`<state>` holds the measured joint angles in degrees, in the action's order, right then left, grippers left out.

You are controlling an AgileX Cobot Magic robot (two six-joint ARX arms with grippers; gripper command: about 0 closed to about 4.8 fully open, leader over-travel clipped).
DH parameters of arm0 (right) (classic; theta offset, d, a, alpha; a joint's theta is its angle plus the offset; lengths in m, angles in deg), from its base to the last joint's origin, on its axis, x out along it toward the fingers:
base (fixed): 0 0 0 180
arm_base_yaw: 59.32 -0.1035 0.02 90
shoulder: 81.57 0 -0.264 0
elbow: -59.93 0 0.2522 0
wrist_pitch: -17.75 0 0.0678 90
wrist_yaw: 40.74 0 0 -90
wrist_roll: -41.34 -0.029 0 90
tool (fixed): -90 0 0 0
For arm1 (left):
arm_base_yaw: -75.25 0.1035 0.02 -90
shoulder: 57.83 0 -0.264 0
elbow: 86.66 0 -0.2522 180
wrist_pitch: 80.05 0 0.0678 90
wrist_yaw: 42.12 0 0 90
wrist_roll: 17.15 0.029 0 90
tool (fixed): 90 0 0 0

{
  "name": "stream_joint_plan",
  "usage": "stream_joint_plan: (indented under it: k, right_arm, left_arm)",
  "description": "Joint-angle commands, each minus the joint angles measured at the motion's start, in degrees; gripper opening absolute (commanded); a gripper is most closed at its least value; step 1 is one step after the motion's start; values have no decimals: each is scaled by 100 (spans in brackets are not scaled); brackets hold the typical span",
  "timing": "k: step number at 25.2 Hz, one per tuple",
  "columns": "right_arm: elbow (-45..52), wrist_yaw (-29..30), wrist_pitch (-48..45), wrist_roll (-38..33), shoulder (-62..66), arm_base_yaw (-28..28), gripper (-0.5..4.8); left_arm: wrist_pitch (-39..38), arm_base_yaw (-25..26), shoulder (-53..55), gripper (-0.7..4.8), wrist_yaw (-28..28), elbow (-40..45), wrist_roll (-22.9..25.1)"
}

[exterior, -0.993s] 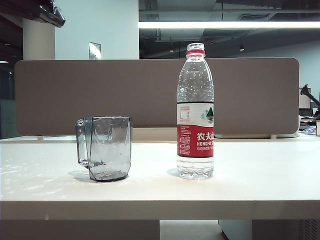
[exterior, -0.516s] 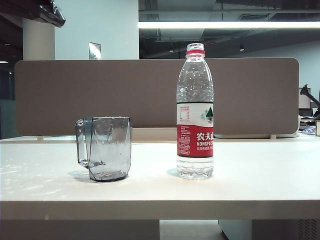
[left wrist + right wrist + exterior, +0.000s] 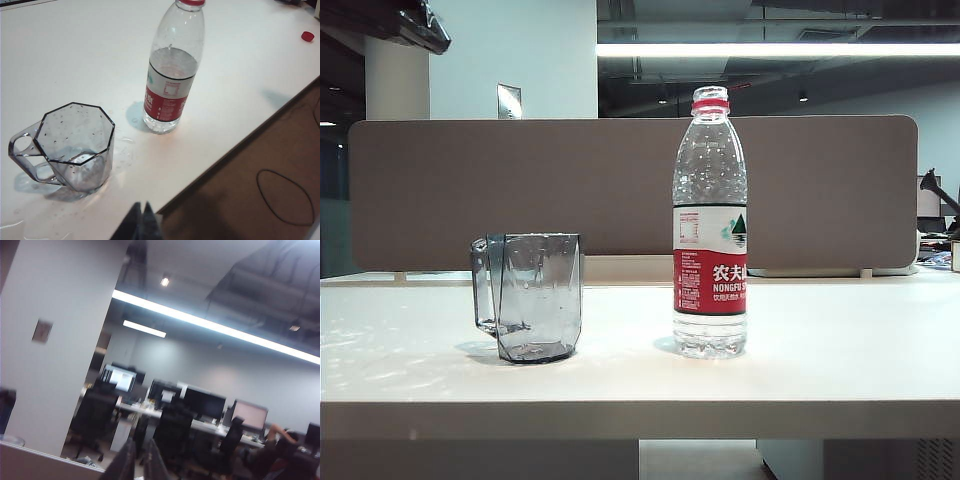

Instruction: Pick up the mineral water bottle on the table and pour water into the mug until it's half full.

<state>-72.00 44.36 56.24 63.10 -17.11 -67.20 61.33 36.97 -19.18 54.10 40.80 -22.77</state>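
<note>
While your mineral water bottle (image 3: 710,222) stands uncapped beside the mug (image 3: 528,297), left gripper (image 3: 141,223) and right gripper (image 3: 140,461) hang apart from it, jaws pressed together, empty.

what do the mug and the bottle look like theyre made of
Mug: looks like hard smoky-grey transparent plastic or glass, glossy, with flat facets and droplets inside; which one is unclear.
Mineral water bottle: thin clear plastic, judging by its ribbed base, with a glossy white-and-red film label and a red neck ring.
</note>
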Motion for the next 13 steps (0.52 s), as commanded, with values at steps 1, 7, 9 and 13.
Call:
stream_joint_plan:
  k: [1, 7, 9, 13]
  right_arm:
    - [-627, -131, 431, -387, 898, -35, 40]
    - [-1091, -70, 1414, -872, 2415, -81, 34]
    - [-1040, -72, 1961, -979, 2723, -227, -6]
    - [72, -52, 2103, -1438, 3021, -289, -5]
  left_arm:
    - [52, -7, -11, -1, 2, -42, 28]
    - [52, -7, -11, -1, 2, -42, 26]
    - [52, -7, -11, -1, 4, -42, 26]
    - [57, -4, -13, -1, 0, -42, 26]
